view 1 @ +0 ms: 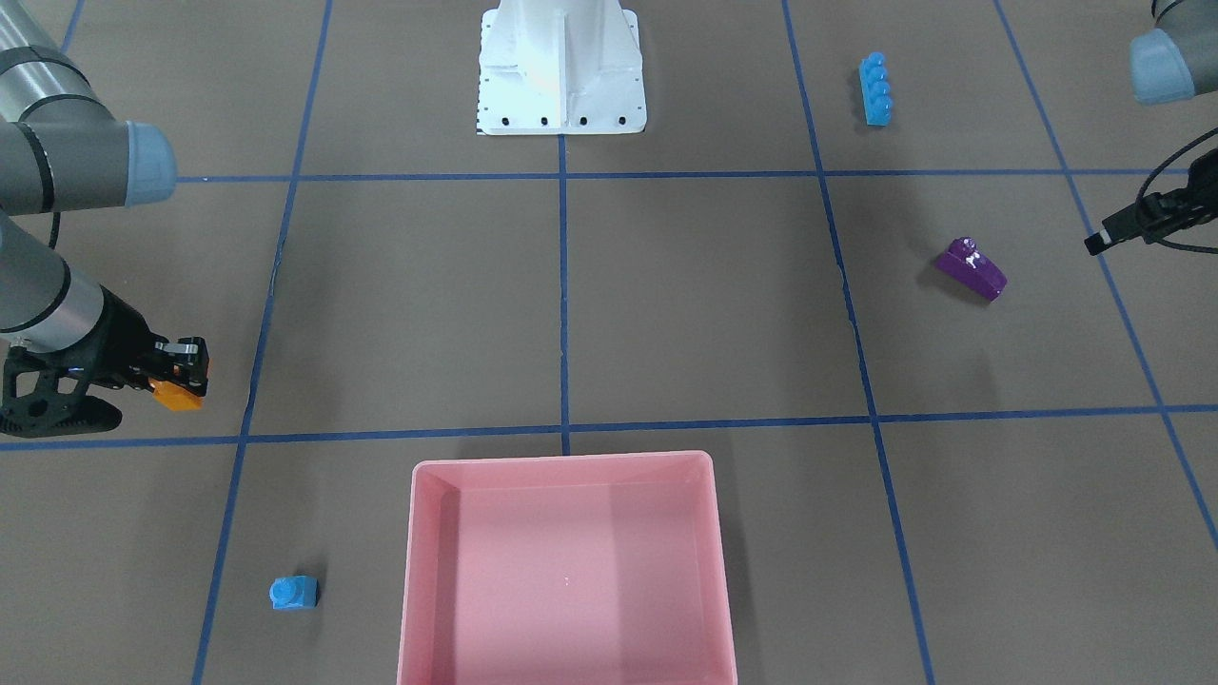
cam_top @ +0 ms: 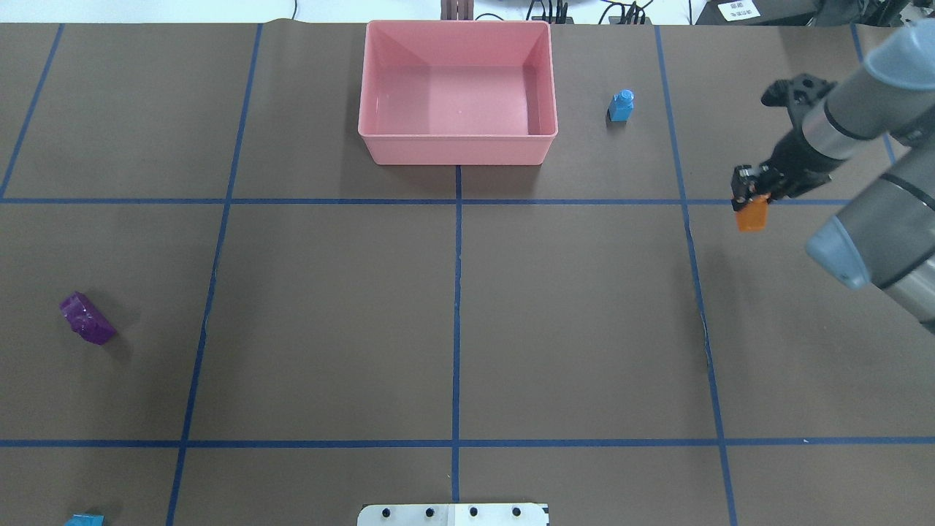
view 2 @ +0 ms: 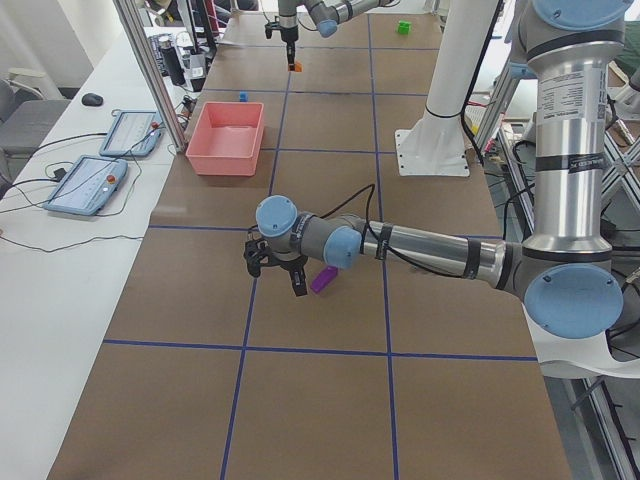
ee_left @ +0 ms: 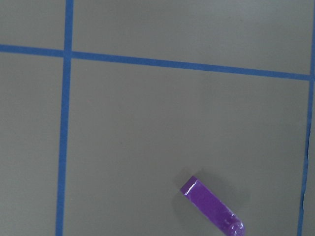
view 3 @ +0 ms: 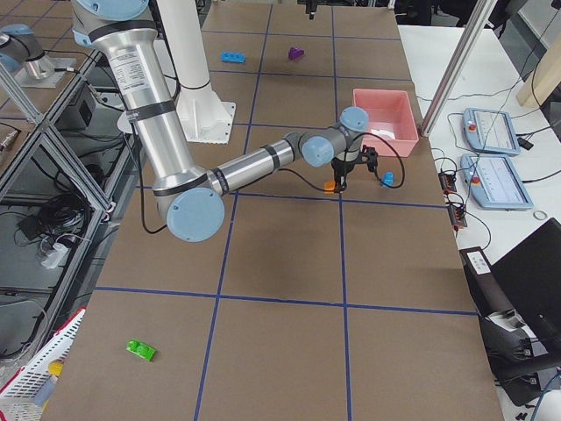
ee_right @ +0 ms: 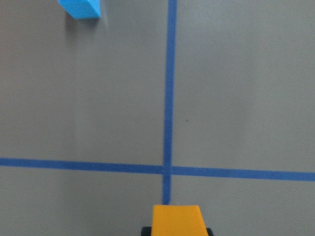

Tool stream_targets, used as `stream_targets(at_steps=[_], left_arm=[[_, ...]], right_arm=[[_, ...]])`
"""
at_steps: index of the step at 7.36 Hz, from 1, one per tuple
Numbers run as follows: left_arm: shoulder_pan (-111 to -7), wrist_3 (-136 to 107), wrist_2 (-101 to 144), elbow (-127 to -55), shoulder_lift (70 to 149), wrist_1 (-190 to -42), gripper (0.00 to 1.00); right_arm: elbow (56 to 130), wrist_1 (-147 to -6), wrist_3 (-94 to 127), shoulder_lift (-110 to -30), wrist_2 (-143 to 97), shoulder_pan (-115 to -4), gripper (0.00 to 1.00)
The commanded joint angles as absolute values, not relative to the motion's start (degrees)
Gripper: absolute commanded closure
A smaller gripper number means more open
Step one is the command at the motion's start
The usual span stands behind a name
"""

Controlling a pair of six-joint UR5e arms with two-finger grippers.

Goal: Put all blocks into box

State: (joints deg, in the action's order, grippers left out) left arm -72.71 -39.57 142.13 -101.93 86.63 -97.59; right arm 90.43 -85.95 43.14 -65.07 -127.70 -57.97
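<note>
My right gripper is shut on the orange sloped brick and holds it above the table, right of the pink box. The brick shows at the bottom of the right wrist view. The small light-blue brick stands between the gripper and the box. My left gripper hovers open beside the purple sloped brick, not touching it. The long light-blue brick lies near the robot's base. The green brick lies far off on the robot's right. The box is empty.
The white robot base stands at the middle of the near table edge. Blue tape lines grid the brown table. Tablets and cables lie on a side bench beyond the box.
</note>
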Motion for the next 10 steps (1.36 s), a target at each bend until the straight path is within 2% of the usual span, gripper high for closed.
stream_targets(at_steps=[1,3,4,5,6,8,9,10], left_arm=[[-65.43,-55.03,137.57,-102.22,87.89,-99.3,0.0],[-60.67,-66.22,134.56,-101.6,86.93,-106.41,0.0],[-58.3,-69.4,134.3,-101.43,86.58,-107.91,0.0],[-58.27,-69.69,134.73,-101.51,85.53,-108.45,0.0],[-58.1,-70.13,134.48,-101.6,85.34,-108.46,0.0],[-57.92,-71.54,134.21,-101.43,84.12,-110.03,0.0],[-57.57,-74.5,134.21,-101.43,84.11,-110.13,0.0],[-56.61,-76.45,133.34,-101.43,84.11,-110.47,0.0]], right_arm=[[77.42,-85.36,56.73,-48.07,-126.92,-55.48,1.0],[63.19,-83.86,57.74,-32.95,-121.85,-54.32,1.0],[53.88,-78.11,64.88,-26.43,-121.12,-53.45,1.0],[47.44,-70.22,74.0,-23.5,-117.55,-51.7,1.0],[43.98,-67.09,76.44,-21.81,-112.72,-49.33,1.0],[43.07,-66.71,77.78,-21.09,-110.06,-47.38,1.0],[41.94,-66.62,77.78,-20.83,-109.08,-47.03,0.01],[41.92,-66.19,77.7,-20.74,-108.9,-46.93,0.0]])
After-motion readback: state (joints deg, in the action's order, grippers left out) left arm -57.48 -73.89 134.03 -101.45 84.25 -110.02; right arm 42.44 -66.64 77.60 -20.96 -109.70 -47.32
